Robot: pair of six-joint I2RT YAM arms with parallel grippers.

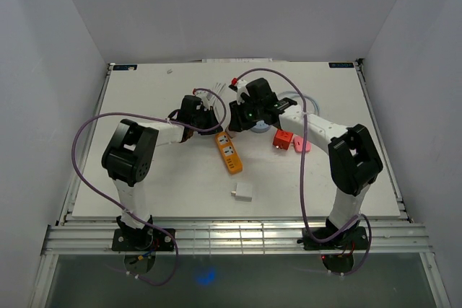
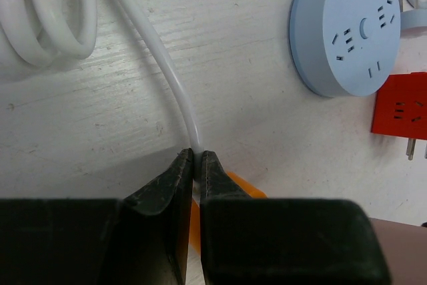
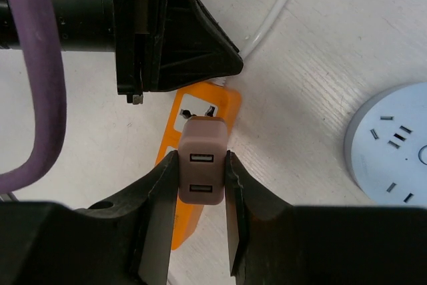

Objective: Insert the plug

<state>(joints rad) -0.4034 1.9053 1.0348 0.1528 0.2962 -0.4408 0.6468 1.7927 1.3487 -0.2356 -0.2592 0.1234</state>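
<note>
The right claw (image 3: pixel 201 162) is closed on the plug (image 3: pixel 203 137), a small pinkish-beige block. Its face with two USB ports looks toward the wrist camera. The two fingers press on its left and right sides, and the plug stands straight between them.

Directly below the plug lies the orange power strip (image 3: pixel 202 103). In the right wrist view the plug covers part of the strip, and one socket of the strip shows just beyond the top edge of the plug. The pins do not touch the strip yet and are still above it.

The left claw (image 2: pixel 196 159) is shut narrow on a thin white cable (image 2: pixel 170 78), right where the cable reaches the end of the orange strip. A corner of the strip shows beside the fingers. From there the cable bends up and away toward a coil of the same white cable at the top left of the left wrist view. In the right wrist view the black body of the left claw is just beyond the far end of the strip, very near the plug.

In the top view both arms reach to the middle of the desk (image 1: pixel 144 178), and the two claws meet at the far end of the strip. Other things lie to the right of the strip — a round blue socket (image 2: pixel 347 28), a red adapter (image 1: pixel 282 139) and, just beside it, a small pink piece (image 1: pixel 301 146). A white block (image 1: pixel 242 193) lies alone nearer to the arm bases.
</note>
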